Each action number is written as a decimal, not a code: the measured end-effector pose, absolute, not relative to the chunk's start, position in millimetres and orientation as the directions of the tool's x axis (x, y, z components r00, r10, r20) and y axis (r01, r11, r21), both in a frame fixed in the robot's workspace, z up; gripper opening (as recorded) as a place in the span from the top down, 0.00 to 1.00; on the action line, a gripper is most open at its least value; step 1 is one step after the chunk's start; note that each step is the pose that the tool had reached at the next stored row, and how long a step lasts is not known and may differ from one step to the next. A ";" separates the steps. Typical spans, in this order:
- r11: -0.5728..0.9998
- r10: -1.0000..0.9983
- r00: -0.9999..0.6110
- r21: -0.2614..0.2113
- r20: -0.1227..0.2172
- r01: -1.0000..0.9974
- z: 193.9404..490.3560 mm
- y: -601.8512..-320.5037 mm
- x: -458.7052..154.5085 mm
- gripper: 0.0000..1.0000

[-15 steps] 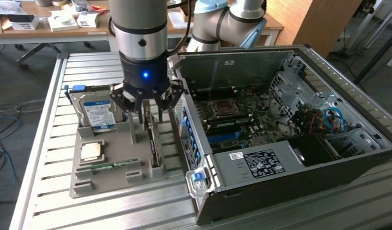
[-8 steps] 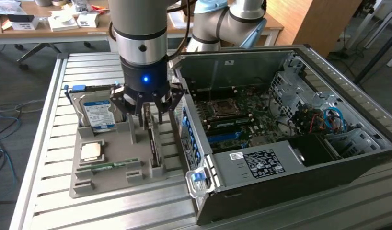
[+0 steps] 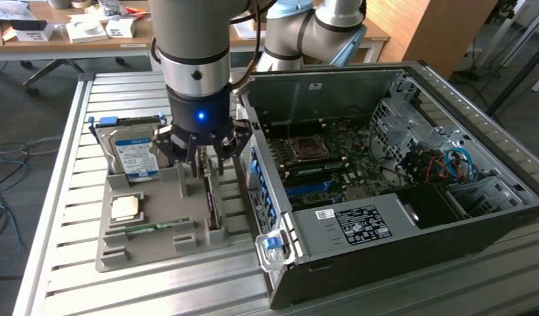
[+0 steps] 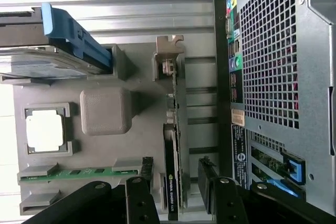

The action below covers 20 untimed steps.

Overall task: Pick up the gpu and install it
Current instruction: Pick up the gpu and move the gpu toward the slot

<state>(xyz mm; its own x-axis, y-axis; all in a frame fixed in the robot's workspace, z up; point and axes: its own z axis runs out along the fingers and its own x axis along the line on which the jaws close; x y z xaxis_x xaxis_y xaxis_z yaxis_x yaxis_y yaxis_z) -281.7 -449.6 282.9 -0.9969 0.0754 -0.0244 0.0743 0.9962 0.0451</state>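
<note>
on the slatted table (image 3: 85, 112) lies an open pc case (image 3: 366, 227), a grey tray (image 3: 151, 249) beside it. the gpu (image 4: 175, 119) stands on edge in the tray slot nearest the case. gripper (image 4: 176, 196) above it, fingers spread either side, holding nothing.

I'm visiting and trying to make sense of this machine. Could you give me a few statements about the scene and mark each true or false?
1. The hand has its fingers open, one on each side of the thin flat circuit card. True.
2. That card is already fitted inside the open black computer case. False: it stands on edge in the grey plastic tray.
3. The silver hard drive with a blue label sits in the same tray. True.
4. The hand holds the narrow green memory stick. False: the stick lies in the tray, untouched.
</note>
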 end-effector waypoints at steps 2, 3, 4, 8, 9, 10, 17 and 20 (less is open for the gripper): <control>0.996 0.075 -0.997 0.045 -0.024 0.074 280.3 -449.6 -281.7 0.53; 0.996 0.075 -0.997 0.045 -0.024 0.074 279.1 -449.6 -281.7 0.53; 0.996 0.075 -0.997 0.045 -0.024 0.074 277.7 -449.6 -281.7 0.53; 0.996 0.075 -0.997 0.045 -0.024 0.074 272.7 -449.6 -281.7 0.53; 0.996 0.075 -0.997 0.045 -0.024 0.074 271.5 -449.6 -281.7 0.53; 0.996 0.075 -0.997 0.045 -0.024 0.074 270.3 -449.6 -281.7 0.53; 0.996 0.075 -0.997 0.045 -0.024 0.074 262.3 -449.6 -281.7 0.53; 0.996 0.075 -0.997 0.045 -0.024 0.074 258.9 -449.6 -281.7 0.53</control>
